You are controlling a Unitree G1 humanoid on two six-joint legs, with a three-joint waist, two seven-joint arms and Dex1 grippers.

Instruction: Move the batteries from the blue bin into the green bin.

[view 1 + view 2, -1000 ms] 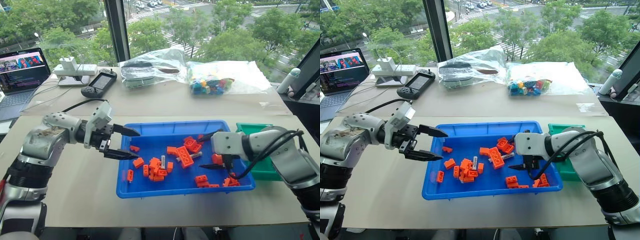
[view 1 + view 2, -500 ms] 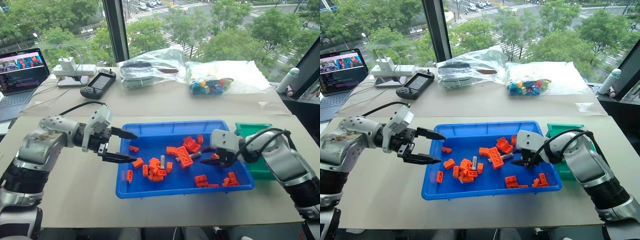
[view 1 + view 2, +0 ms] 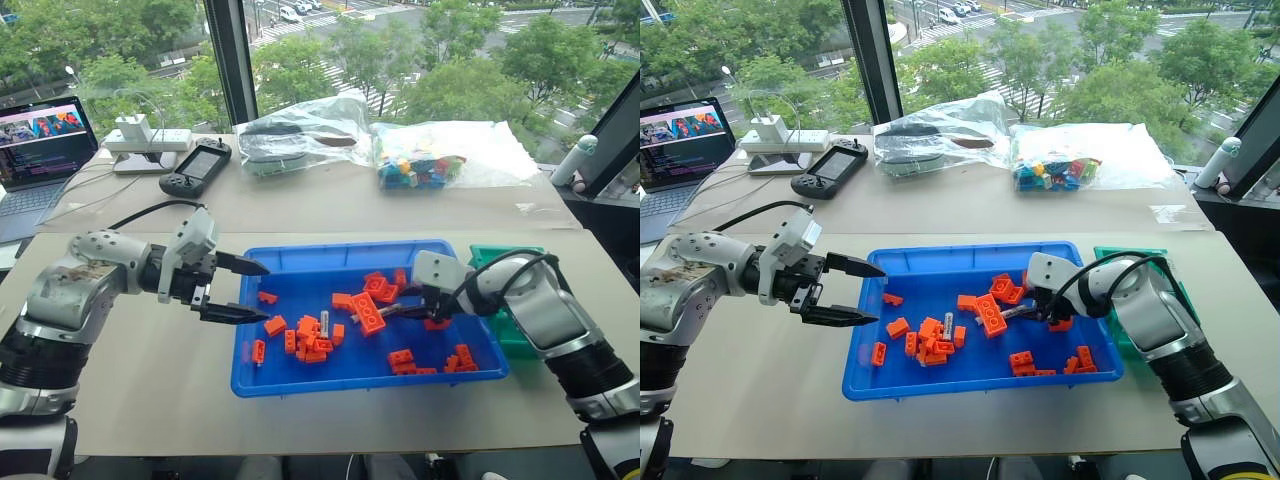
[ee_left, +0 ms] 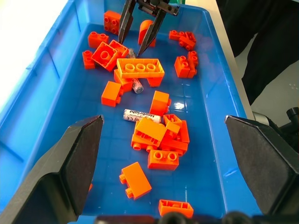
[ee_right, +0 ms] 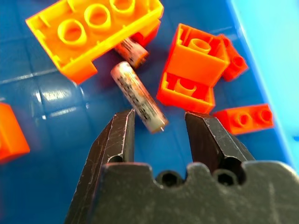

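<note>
in the blue bin (image 3: 300,372), our right gripper (image 5: 158,125), jaws part-open, straddles a battery (image 5: 138,97) by a brick (image 5: 93,32) without gripping; light, stiff, slippery, best pinched mid-length.

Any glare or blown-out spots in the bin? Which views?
Left wrist view: small white glints on the blue bin floor beside a battery; the table past the bin wall is washed out white. Right wrist view: bright reflections on the floor below the big brick. Head views: window daylight, no strong glare in the bin.
</note>
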